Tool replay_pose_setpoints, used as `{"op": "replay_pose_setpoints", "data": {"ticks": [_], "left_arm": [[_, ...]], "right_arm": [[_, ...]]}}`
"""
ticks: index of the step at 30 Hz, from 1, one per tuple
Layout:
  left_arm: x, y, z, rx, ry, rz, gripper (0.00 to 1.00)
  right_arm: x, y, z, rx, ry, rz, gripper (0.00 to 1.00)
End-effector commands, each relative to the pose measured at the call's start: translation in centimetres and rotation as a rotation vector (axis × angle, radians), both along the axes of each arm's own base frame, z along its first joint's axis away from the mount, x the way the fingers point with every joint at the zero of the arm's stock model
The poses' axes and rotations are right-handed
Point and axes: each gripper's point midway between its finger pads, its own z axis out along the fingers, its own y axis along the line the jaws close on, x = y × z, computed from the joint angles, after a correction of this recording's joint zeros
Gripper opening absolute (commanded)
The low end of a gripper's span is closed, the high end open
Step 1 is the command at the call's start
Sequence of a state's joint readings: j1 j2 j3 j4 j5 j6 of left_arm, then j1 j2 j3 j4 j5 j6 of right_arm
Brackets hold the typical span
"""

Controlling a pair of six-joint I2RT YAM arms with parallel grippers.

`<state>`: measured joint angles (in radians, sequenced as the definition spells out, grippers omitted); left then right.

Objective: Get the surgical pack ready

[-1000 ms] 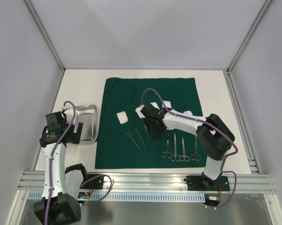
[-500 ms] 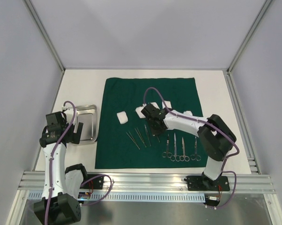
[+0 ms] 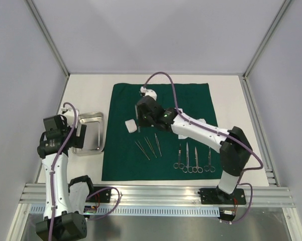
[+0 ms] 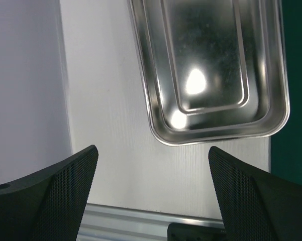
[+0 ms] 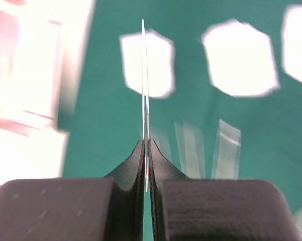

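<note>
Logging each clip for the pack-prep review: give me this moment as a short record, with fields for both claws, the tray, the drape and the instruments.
left claw: open, holding nothing, at the tray
right claw: shut on a thin metal instrument, above the drape
tray: empty, left of the drape
drape: spread flat
forceps: three lying on the drape
scissors: in a row on the drape, right of the forceps
gauze pads: on the drape, blurred
</note>
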<state>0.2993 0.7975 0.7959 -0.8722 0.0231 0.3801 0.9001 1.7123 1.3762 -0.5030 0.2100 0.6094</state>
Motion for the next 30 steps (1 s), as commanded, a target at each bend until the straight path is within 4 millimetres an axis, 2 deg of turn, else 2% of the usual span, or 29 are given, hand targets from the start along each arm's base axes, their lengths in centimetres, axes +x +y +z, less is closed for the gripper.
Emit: {"op": "replay_pose_setpoints", "data": {"ticks": [1,2,3,5,6,7,9,10,11,12,13,15,18,21,26,30], "left_arm": [[2.0,-0.4,5.6,-0.028,-0.2,0.027,1.0],[2.4,-0.5,6.0,-0.042,-0.224,0.035,1.0],[3.0,-0.8,6.4,-0.075,-0.259,0.046,1.0],[3.3,-1.2,5.8,-0.095,-0.261,0.037,1.0],[3.3,-1.3,5.6,-0.104,-0.261,0.028,1.0],[3.3,-1.3,5.6,-0.099,-0.264,0.03,1.0],[3.2,-0.8,5.1,-0.079,-0.262,0.051,1.0],[3.1,-0.7,5.1,-0.072,-0.27,0.057,1.0],[3.0,-0.5,5.0,-0.068,-0.266,0.067,1.0],[3.0,-0.4,5.0,-0.062,-0.268,0.073,1.0],[3.0,-0.3,5.0,-0.062,-0.268,0.076,1.0],[3.0,-0.6,5.1,-0.071,-0.272,0.064,1.0],[3.0,-0.8,5.0,-0.079,-0.268,0.057,1.0],[3.0,-0.8,5.1,-0.077,-0.268,0.057,1.0],[3.0,-0.7,5.1,-0.078,-0.27,0.062,1.0],[3.0,-0.8,5.1,-0.082,-0.268,0.061,1.0]], "right_arm": [[2.0,9.7,4.8,0.307,-0.037,0.0,0.0],[1.3,11.6,4.8,0.318,-0.032,0.02,0.0],[2.0,14.1,5.2,0.35,-0.032,0.019,0.0],[1.5,16.6,4.4,0.341,-0.026,0.026,0.01],[1.8,18.3,6.4,0.386,-0.049,0.031,0.01],[1.8,19.6,3.5,0.355,-0.018,0.025,0.01],[1.1,21.5,2.4,0.347,-0.002,0.034,0.0],[0.9,23.1,1.5,0.354,0.003,0.046,0.01],[0.9,23.6,0.9,0.349,0.002,0.041,0.01],[0.8,24.2,-1.2,0.324,0.009,0.038,0.0],[0.5,25.0,-0.6,0.338,-0.005,0.042,0.01],[0.7,25.3,-2.5,0.309,-0.015,0.019,0.01],[0.6,25.5,-3.6,0.29,-0.028,-0.004,0.0],[0.5,25.2,-5.9,0.242,-0.028,-0.024,0.0],[0.1,25.3,-7.8,0.203,-0.043,-0.048,0.01],[0.3,25.3,-8.1,0.186,-0.052,-0.064,0.0]]}}
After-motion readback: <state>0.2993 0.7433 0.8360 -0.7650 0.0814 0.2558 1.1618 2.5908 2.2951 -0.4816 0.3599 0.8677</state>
